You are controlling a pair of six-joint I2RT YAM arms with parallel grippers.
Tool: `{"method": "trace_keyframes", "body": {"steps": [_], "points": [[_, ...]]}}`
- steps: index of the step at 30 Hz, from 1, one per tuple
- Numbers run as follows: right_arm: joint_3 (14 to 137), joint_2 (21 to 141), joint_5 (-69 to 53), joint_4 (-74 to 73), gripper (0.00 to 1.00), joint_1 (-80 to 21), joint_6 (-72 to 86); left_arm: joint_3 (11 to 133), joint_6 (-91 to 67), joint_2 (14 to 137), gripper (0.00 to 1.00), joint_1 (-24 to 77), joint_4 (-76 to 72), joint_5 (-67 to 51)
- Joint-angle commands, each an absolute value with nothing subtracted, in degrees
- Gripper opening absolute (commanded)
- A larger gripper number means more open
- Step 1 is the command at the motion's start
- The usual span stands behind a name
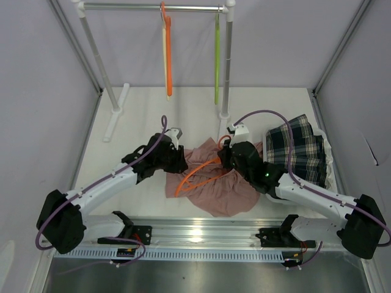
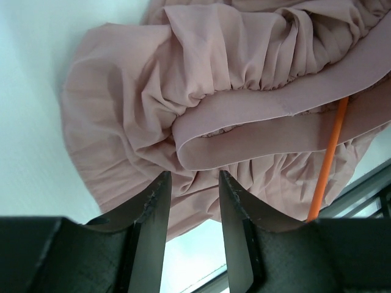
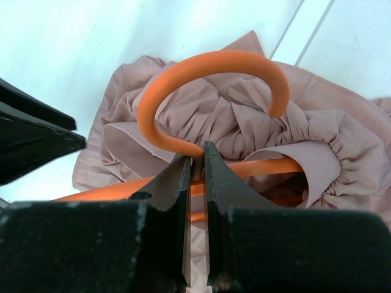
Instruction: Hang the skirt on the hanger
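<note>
Two arms reach in over the white tabletop [image 1: 146, 116] and meet near its middle. On the left, the left claw [image 1: 181, 161] [image 2: 194, 177] hangs low at the edge of a pink ruffled garment [image 1: 214, 192] [image 2: 122, 104]. Its jaws are parted with nothing clamped between them, and the fingertips sit just short of the garment's folded waistband. The pink garment lies bunched in a heap at the centre of the tabletop, and an orange hanger [image 1: 190, 177] [image 3: 208, 64] is threaded into it. One thin orange bar shows past the waistband in the left wrist view.

Over the heap, the right claw [image 1: 225, 157] [image 3: 197, 160] is pinched tight on the neck of that orange hanger, right below the curved hook. The hook stands up over the gathered pink fabric.

At the back, a rail [image 1: 153, 7] carries a second orange hanger [image 1: 169, 67]. A pale strip lies close against its left side, apparently the cream hanger [image 1: 164, 55] seen edge-on. A lime-green hanger [image 1: 217, 61] hangs further right on the same rail.

Furthest right, the plaid skirt [image 1: 296, 152] lies in a white bin beside the right arm. It is dark with white check lines, and neither claw touches it. It is well apart from the rail, and a white cloth edge [image 1: 328, 152] shows along its far side.
</note>
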State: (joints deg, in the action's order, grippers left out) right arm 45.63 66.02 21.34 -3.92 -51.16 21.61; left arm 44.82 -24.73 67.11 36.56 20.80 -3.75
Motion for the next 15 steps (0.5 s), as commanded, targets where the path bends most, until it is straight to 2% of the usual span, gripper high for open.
{"method": "trace_keyframes", "body": {"steps": [1, 15], "points": [[45.18, 63.72, 21.88, -0.97, 0.00, -50.54, 22.50, 44.38, -26.36, 69.69, 0.41, 36.21, 14.95, -8.08], [44.56, 62.05, 21.53, -1.14, 0.00, -49.40, 22.85, 43.51, -26.54, 76.63, 0.43, 36.21, 11.78, -7.82]]}}
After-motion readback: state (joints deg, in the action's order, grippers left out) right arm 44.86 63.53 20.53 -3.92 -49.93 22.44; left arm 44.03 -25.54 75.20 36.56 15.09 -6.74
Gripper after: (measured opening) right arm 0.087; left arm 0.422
